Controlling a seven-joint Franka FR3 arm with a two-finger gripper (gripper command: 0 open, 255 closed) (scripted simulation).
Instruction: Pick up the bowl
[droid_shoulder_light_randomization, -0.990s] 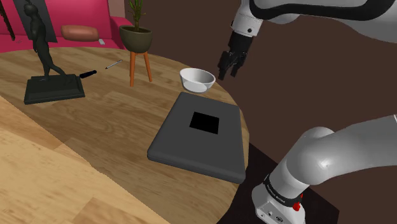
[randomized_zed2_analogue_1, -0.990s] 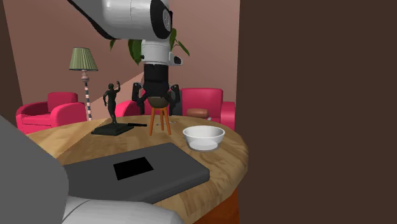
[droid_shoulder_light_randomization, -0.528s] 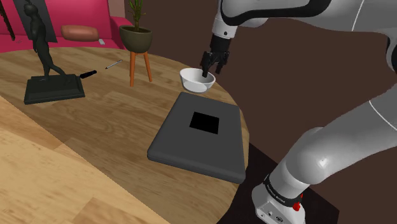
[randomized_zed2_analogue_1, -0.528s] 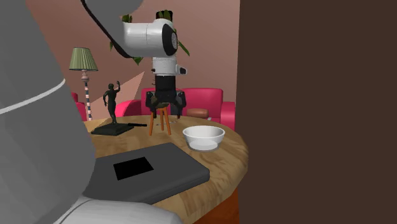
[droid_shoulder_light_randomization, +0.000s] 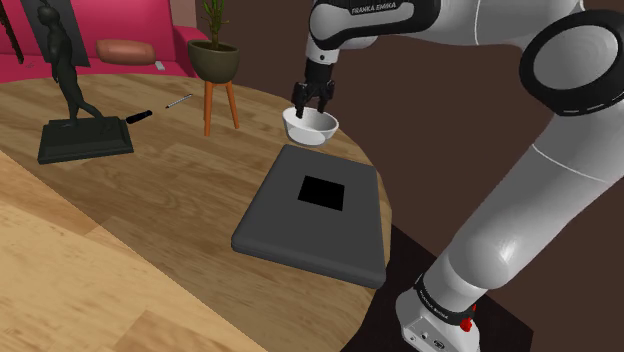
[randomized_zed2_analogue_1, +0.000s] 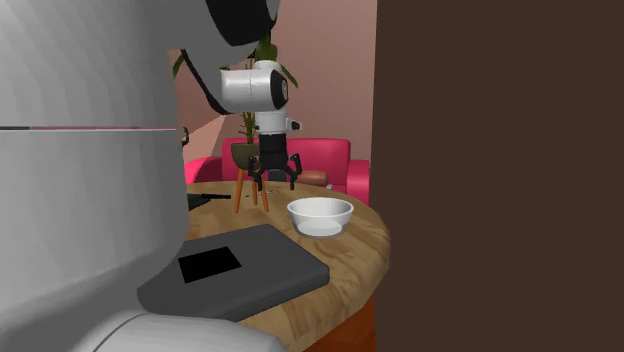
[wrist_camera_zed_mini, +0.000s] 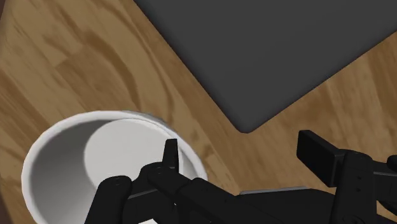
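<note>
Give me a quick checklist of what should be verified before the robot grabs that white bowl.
1. Gripper open: ok, its fingers stand apart.
2. Bowl upright on the table: ok.
3. Bowl empty: ok, nothing inside.
4. Rim between the fingers: ok, the wrist view has one finger over the inside, the other outside.
5. Fingers low enough to clamp the rim: cannot tell.
6. Dark slab clear of the bowl: ok, bare wood shows between them.
</note>
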